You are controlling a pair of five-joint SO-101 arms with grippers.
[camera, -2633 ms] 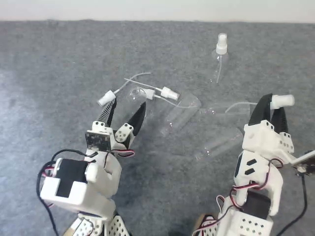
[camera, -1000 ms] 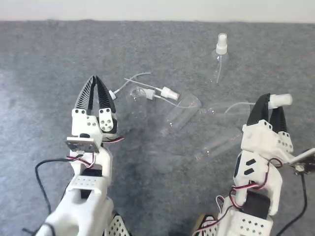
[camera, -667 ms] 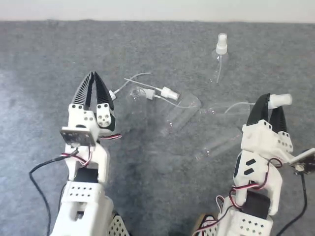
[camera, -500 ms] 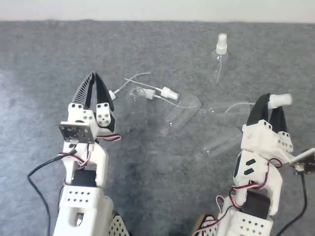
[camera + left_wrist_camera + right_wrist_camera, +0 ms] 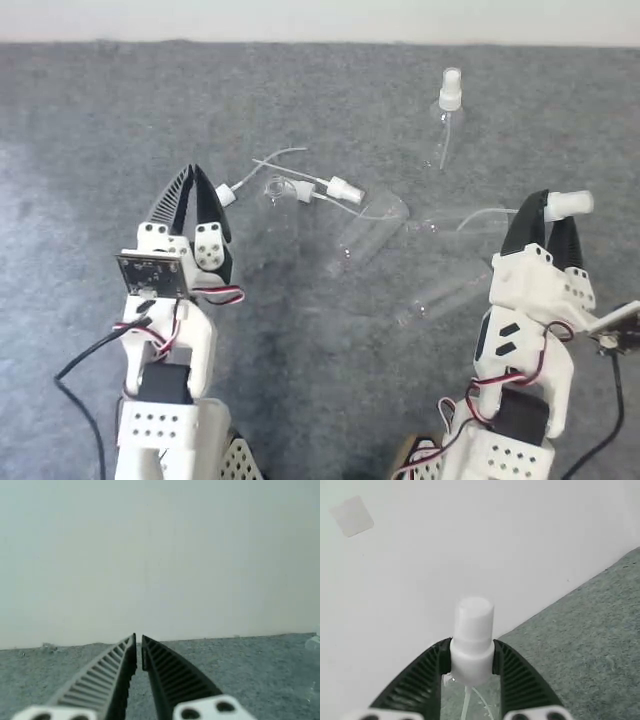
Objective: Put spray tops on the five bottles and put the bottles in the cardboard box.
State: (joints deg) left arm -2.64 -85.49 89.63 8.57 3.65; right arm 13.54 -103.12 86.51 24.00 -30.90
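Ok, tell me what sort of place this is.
Probably a robot test bench rather than a home: a left arm and right arm stand on a grey mat before a bare white wall, with clear bottles scattered and the right tool gripping a spray top.

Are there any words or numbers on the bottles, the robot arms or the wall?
None: no word, number or sign can be read anywhere.
The standing bottle is clear, with no label.
The spray top in the right pincer is plain white.
The pale wall patch is blank.
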